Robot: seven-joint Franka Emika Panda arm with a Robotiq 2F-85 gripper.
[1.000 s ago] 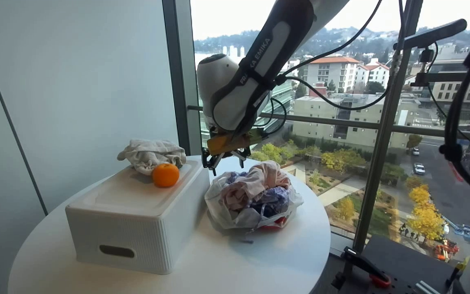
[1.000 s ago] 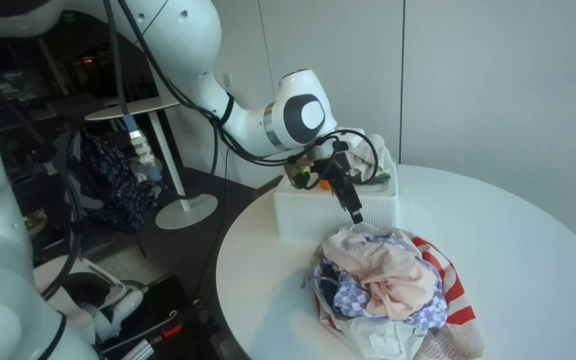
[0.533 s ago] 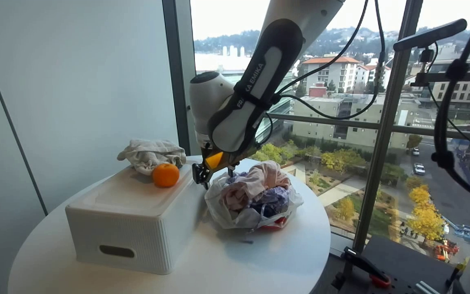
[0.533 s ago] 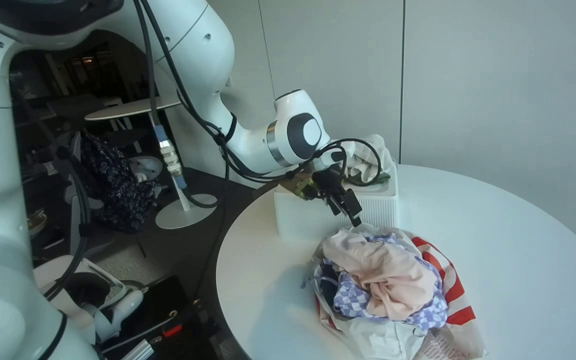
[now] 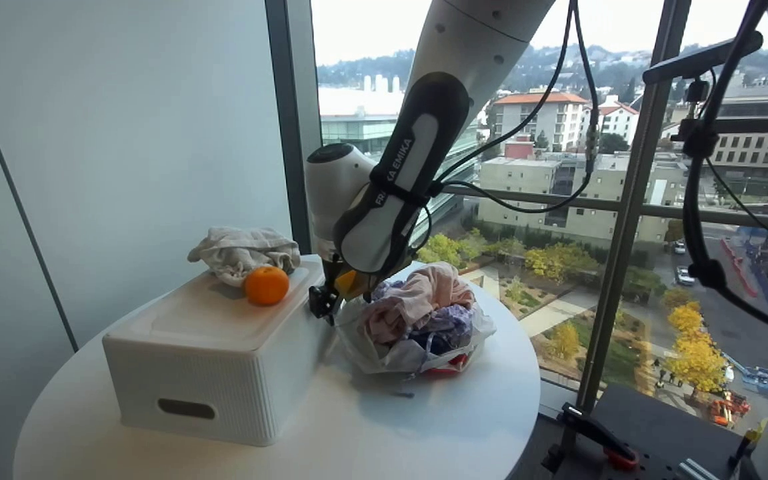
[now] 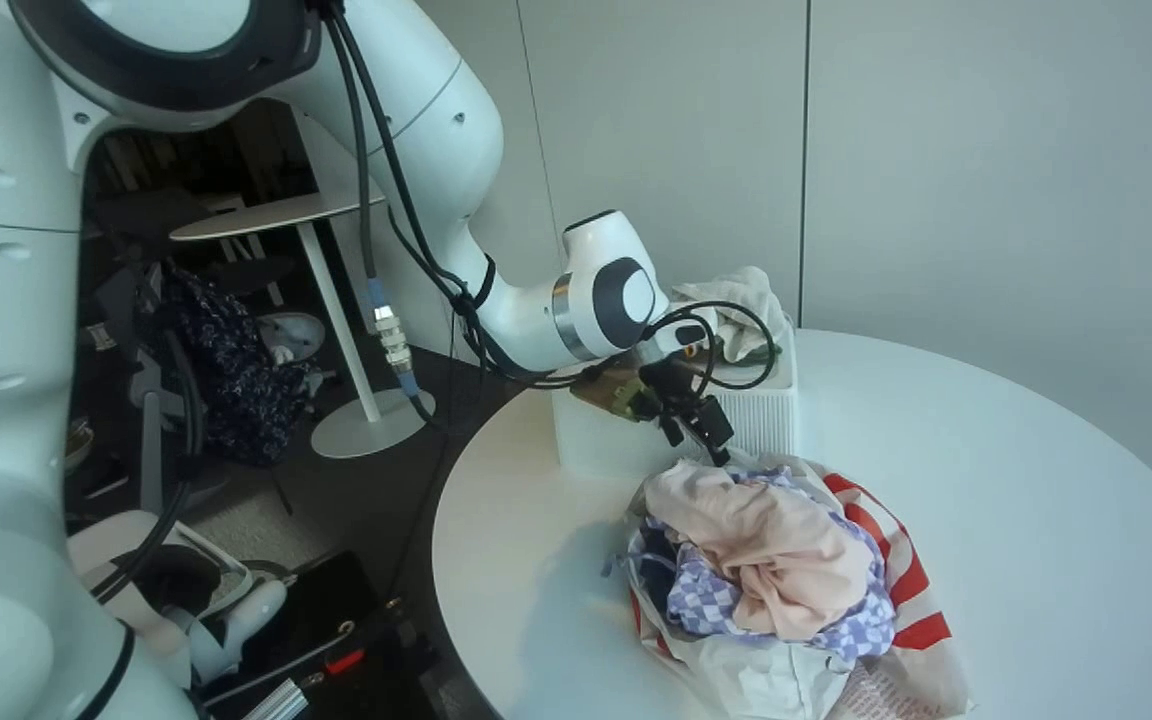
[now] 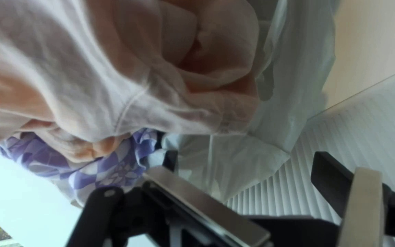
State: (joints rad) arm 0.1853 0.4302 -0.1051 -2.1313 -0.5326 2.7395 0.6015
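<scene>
- Claw [image 7: 247,161] released, spread wide, by the edge of the bag [image 6: 756,682], on the side facing the white box [image 5: 224,380]; can't tell if touching either.
- The bag, white with red stripes, sits on the tabletop [image 6: 1016,500] just beside the box.
- Inside it: pink cloth [image 6: 776,560] heaped on top, purple checked cloth [image 6: 701,595] underneath.
- On the box: an orange [image 5: 267,285] beside a beige cloth [image 5: 244,252].
- Wrist view: one finger near the purple checked cloth, other before the box's ribbed side.

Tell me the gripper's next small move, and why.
Probably ease the open gripper slightly away from the white box towards the bag of cloths: one finger seems to touch the box's ribbed side, and the box has just shifted a little.
</scene>
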